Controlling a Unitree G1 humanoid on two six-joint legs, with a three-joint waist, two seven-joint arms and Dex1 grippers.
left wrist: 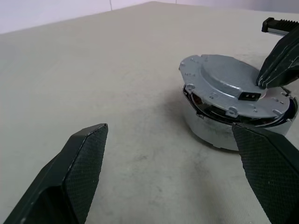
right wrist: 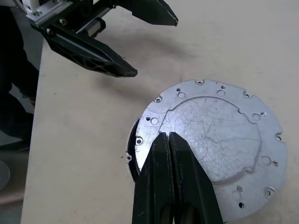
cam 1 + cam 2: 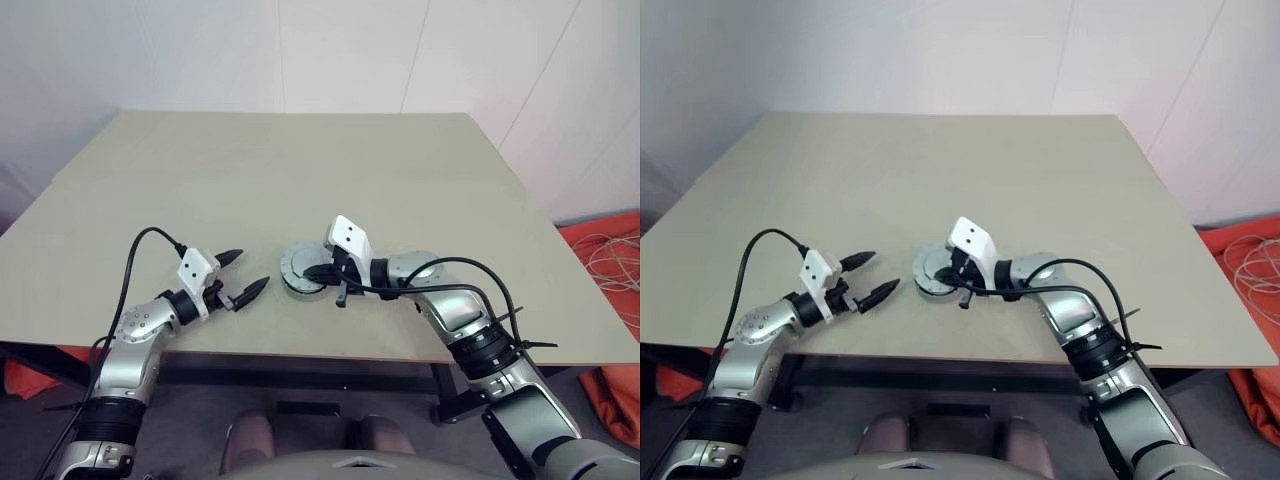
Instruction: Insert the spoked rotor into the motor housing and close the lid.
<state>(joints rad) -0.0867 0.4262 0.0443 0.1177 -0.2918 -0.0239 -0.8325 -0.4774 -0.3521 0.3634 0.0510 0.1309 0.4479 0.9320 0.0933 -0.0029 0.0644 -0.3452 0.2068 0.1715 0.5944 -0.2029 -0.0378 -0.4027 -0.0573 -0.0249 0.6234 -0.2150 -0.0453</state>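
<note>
Found the lid (image 2: 212, 140), plain silver face up, sitting slightly askew on the motor housing (image 1: 212, 133) near the front edge of the table (image 3: 300, 160), a dark gap showing at one side between the two. Saw the right gripper (image 2: 169, 140) with its fingers pressed fully together and holding nothing, tips resting over the lid's silver face (actual contact not certain). Noted the left gripper (image 3: 243, 275) spread wide and empty, at about nine o'clock of the housing and apart from it, fingertips aimed toward it.
</note>
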